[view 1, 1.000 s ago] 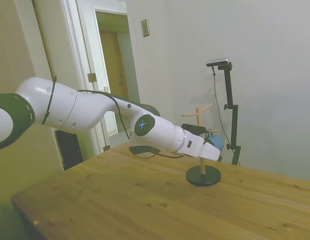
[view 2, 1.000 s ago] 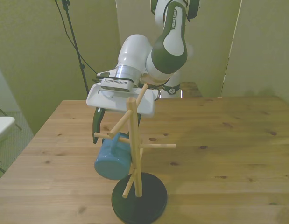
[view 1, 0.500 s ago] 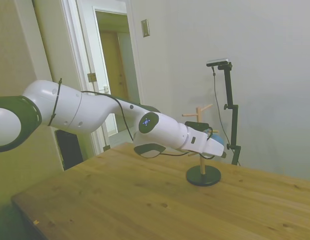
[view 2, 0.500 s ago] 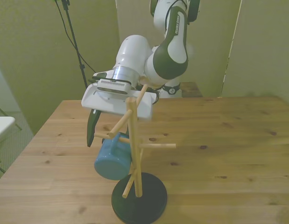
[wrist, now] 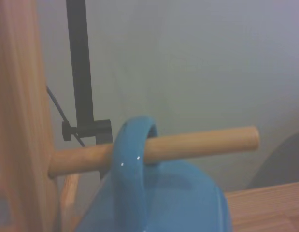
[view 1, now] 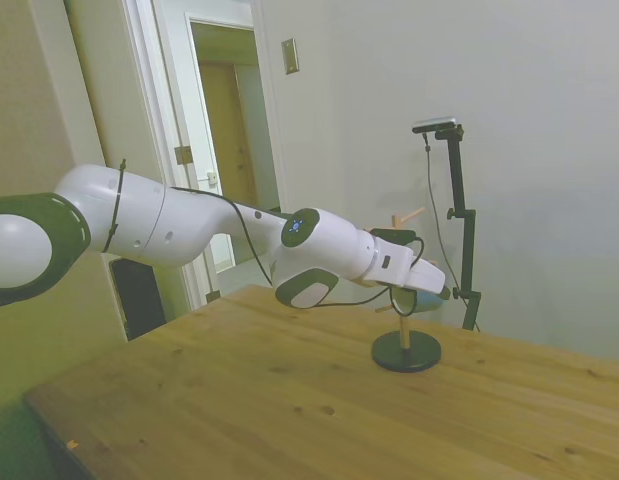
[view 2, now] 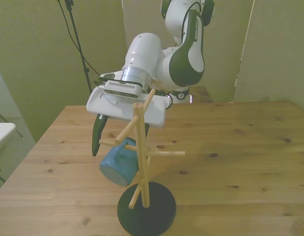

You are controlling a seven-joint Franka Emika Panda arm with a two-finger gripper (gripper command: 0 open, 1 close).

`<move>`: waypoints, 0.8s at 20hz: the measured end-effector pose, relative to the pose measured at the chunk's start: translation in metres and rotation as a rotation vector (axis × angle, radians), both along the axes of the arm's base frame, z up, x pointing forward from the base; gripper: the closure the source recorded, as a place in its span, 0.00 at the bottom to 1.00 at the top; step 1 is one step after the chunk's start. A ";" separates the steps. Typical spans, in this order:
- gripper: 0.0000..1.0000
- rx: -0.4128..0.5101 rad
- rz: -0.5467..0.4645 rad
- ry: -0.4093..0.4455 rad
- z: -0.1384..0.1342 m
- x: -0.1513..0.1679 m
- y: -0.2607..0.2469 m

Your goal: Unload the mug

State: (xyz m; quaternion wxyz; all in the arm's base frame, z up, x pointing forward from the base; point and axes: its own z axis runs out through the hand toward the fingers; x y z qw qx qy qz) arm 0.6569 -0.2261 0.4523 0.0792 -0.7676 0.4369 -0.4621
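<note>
The blue-teal mug point(view 2: 116, 165) hangs by its handle point(wrist: 132, 157) on a low wooden peg point(wrist: 188, 143) of the peg stand point(view 2: 140, 152), tilted with its base facing down toward the front view's left. My gripper point(view 2: 121, 136) is open just above the mug. One dark finger point(view 2: 96, 139) reaches down on the mug's left and the other sits behind the stand's post. In the side view the white hand point(view 1: 414, 280) covers the stand's top and partly hides the mug.
The stand's black round base point(view 2: 146, 210) sits near the table's front edge, also visible in the side view point(view 1: 406, 351). Other pegs point(view 2: 167, 154) stick out toward the front view's right. The wooden table point(view 2: 240, 162) spreads around it.
The arm has pushed the gripper further forward over the stand, so its fingers now straddle the mug. The mug sits slightly higher and more tilted on its peg.
</note>
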 end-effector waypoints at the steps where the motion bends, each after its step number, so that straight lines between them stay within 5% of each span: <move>1: 1.00 0.000 0.001 0.005 0.001 0.002 -0.001; 16: 1.00 -0.009 0.007 0.026 0.000 0.009 0.000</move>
